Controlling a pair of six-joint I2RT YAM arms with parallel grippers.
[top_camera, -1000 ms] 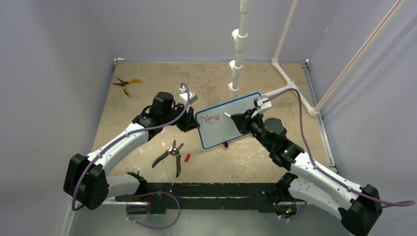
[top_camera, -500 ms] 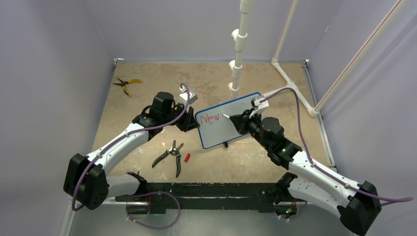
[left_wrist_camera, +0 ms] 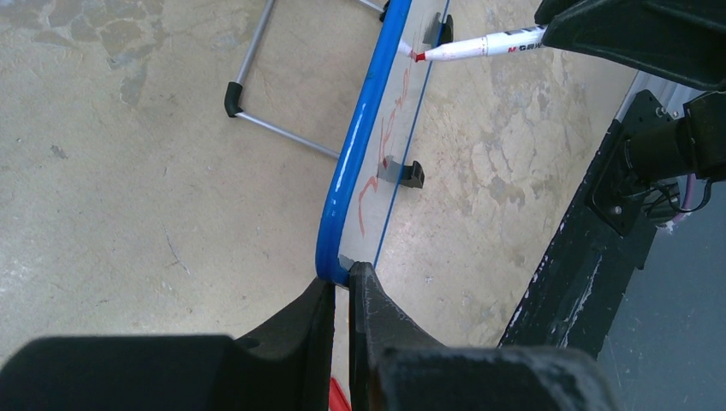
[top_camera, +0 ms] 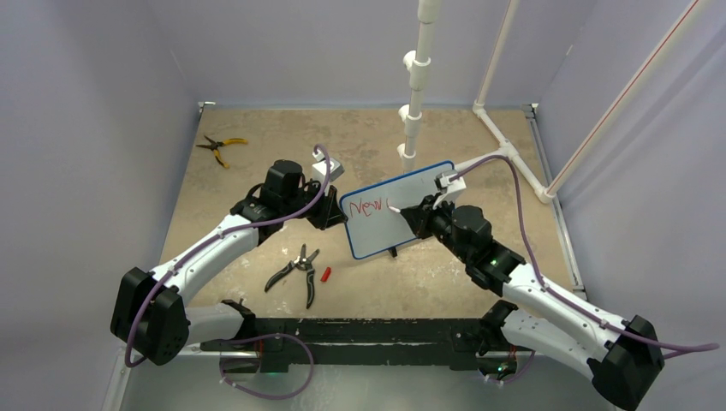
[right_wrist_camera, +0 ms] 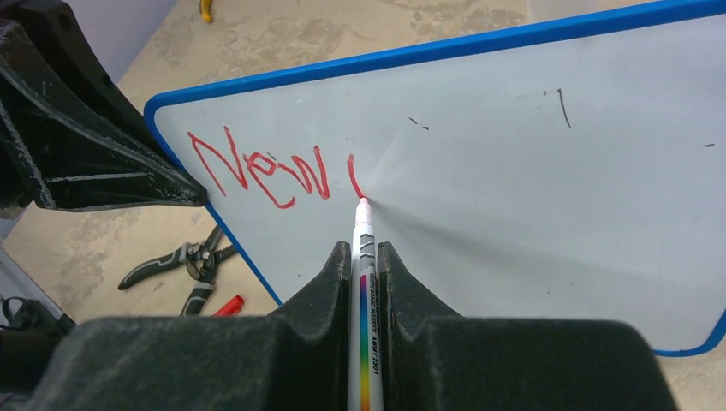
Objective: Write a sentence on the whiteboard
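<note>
The whiteboard (top_camera: 394, 210) stands tilted on its feet at mid table, with a blue frame. It also shows in the right wrist view (right_wrist_camera: 531, 163) and edge-on in the left wrist view (left_wrist_camera: 347, 180). Red lettering "New" (right_wrist_camera: 261, 171) plus one short new stroke (right_wrist_camera: 353, 175) sits at its upper left. My left gripper (left_wrist_camera: 341, 281) is shut on the board's left edge. My right gripper (right_wrist_camera: 366, 253) is shut on a white marker (right_wrist_camera: 364, 282) whose red tip touches the board just below that stroke.
Black-handled cutters (top_camera: 295, 272) and a red marker cap (top_camera: 325, 274) lie in front of the board. Yellow-handled pliers (top_camera: 218, 145) lie at the far left. A white pipe post (top_camera: 415, 103) and pipe frame (top_camera: 514, 145) stand behind the board.
My right gripper moved the marker down across the board, and a short red stroke now stands to the right of "New". The left arm and board have not moved.
</note>
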